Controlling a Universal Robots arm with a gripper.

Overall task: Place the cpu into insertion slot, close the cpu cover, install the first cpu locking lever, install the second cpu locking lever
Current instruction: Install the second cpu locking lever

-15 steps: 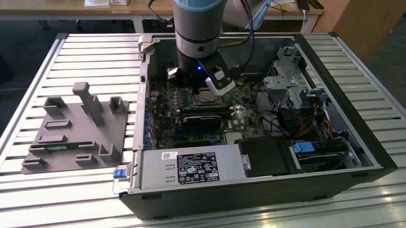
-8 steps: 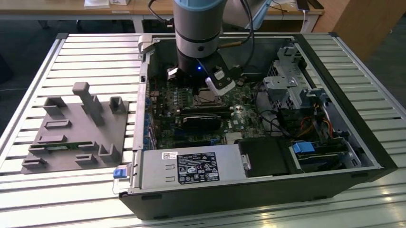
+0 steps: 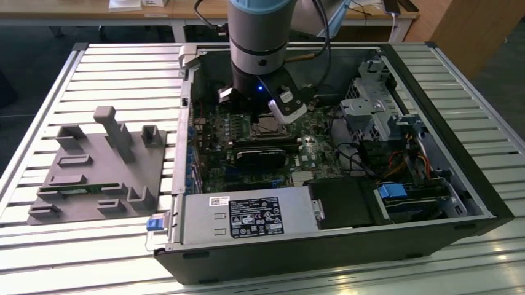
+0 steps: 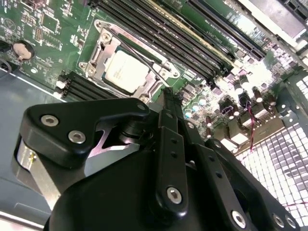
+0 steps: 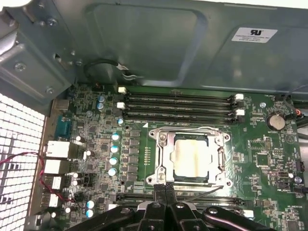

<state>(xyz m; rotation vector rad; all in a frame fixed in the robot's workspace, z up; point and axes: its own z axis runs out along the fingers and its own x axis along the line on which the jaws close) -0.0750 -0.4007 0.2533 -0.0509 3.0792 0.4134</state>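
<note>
My claw (image 5: 166,192) hangs low inside the open computer case (image 3: 459,203), its two fingertips pressed together with nothing between them; in the first wrist view the tips meet just beside the socket's near edge, at its corner. I hold no part.

Left to right in the exterior view: a grey fixture tray (image 3: 98,166) lies on the slatted bench (image 3: 49,80) toward the bench's left edge; the case occupies the bench's middle and right; the arm (image 3: 258,37) descends over the motherboard (image 3: 308,153) near the case's back wall; drive bays (image 3: 373,104) fill the case's right side.

The cpu (image 5: 191,160) sits flat in the insertion slot (image 5: 165,155), its pale silver top showing through the square opening of the cpu cover (image 5: 219,161), which lies down over it. From the claw, the chip lies ahead and to the right, beyond the fingertips, toward the memory slots (image 5: 178,103) whose long axis runs parallel to the socket's far edge. A thin wire lever (image 5: 204,193) runs along the socket's near edge, next to the fingertips; I judge that it is the part now being worked. In the second wrist view, another lever (image 4: 139,60) crosses the frame.
</note>
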